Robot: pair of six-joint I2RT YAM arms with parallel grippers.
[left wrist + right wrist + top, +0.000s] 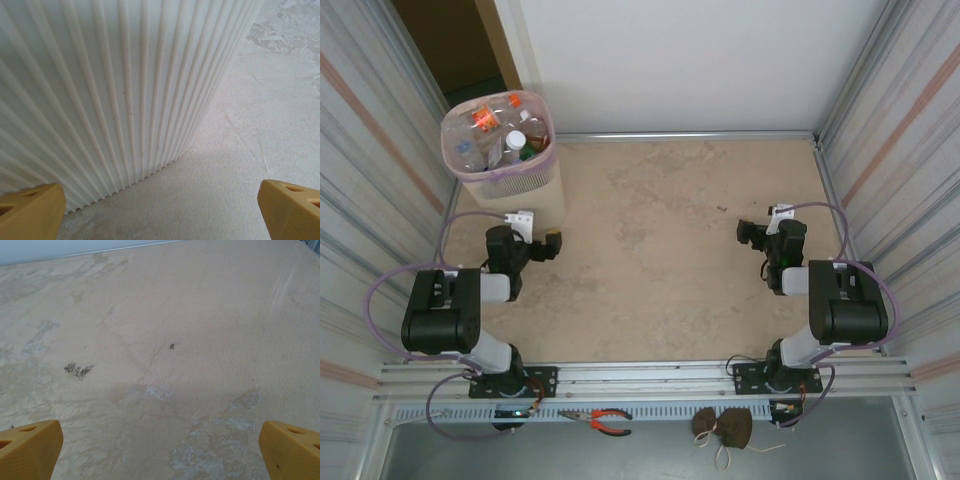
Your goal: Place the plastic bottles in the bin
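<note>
The pale pink bin (pixel 460 165) stands at the table's far left corner with several plastic bottles (pixel 505 130) inside, clear ones with red, white and green caps among them. My left gripper (pixel 552 243) rests low just in front of the bin, open and empty; in the left wrist view its gripper (pixel 162 212) has yellow fingertips (pixel 30 210) wide apart, facing the bin's ribbed white wall (pixel 100 90). My right gripper (pixel 750 232) sits at the right side, open with nothing between its fingers. In the right wrist view the gripper (pixel 160 450) hangs over bare beige tabletop.
Corrugated walls close in the table on the left and right, a white wall at the back. Red-handled pliers (pixel 602 420) and a small brown pouch (pixel 724 426) lie on the tray below the rail at the near edge.
</note>
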